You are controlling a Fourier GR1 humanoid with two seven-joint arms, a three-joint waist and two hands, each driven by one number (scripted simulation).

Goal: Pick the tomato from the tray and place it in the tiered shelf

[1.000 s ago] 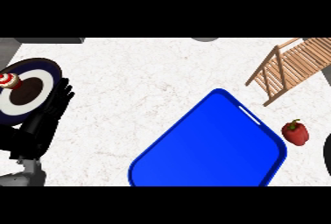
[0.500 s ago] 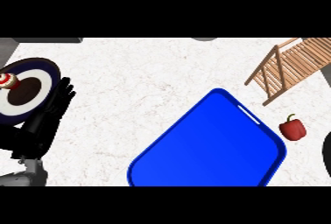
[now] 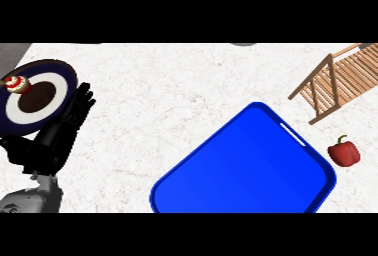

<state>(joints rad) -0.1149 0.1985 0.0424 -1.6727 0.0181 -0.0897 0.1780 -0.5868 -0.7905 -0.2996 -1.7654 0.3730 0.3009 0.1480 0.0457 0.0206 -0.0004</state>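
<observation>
Left hand [image 3: 63, 127] rests at frame left, fingers [image 3: 80, 102] released, holding nothing. Red pepper [image 3: 344, 152] lies beside tray [image 3: 244, 170], off it; risk: rolls away at touch.

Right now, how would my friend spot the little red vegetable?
Start at the big glossy blue tray in the middle of the white speckled counter. Just past its right edge, on the counter itself, lies the small red vegetable with a green stem. It is the only red thing on that side, below the tan slatted wooden shelf.
</observation>
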